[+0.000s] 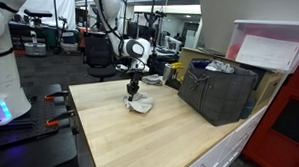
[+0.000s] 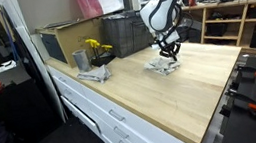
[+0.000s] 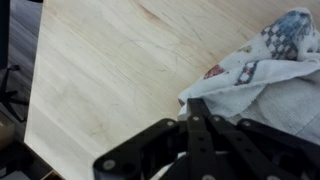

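Fingers (image 3: 203, 128) of my gripper (image 1: 134, 90) are pinched fully together on a fold of the crumpled white cloth with blue-checked patches (image 3: 262, 70), which lies near the middle of the pale wooden tabletop (image 1: 142, 144). Along one edge of the table stands a dark grey container (image 1: 222, 93) with pale crumpled items (image 1: 218, 66) in it, well apart from the cloth. In an exterior view a small grey metal cup (image 2: 80, 60) stands beside yellow flowers (image 2: 97, 49); any lettering is too small for me to read.
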`<state>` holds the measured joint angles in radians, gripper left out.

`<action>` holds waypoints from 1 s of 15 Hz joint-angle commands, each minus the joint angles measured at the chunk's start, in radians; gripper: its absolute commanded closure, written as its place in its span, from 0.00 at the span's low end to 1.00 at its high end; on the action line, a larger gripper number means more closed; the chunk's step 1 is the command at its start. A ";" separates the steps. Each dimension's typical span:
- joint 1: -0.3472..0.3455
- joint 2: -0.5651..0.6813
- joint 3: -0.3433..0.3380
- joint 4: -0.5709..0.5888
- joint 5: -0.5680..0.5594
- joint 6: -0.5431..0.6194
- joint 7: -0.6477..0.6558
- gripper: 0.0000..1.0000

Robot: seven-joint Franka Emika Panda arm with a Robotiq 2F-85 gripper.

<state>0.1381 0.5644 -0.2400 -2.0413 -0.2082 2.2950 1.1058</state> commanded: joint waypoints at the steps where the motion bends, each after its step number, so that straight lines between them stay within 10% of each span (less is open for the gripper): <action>1: -0.011 -0.039 0.008 -0.027 0.004 0.007 0.029 1.00; 10: -0.018 -0.039 -0.022 -0.044 -0.014 0.017 0.121 0.28; 11: -0.028 -0.025 -0.017 -0.037 0.000 0.012 0.122 0.72; 15: -0.043 -0.026 -0.013 -0.047 0.012 0.017 0.138 0.84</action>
<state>0.1119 0.5595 -0.2615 -2.0615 -0.2091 2.2960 1.2106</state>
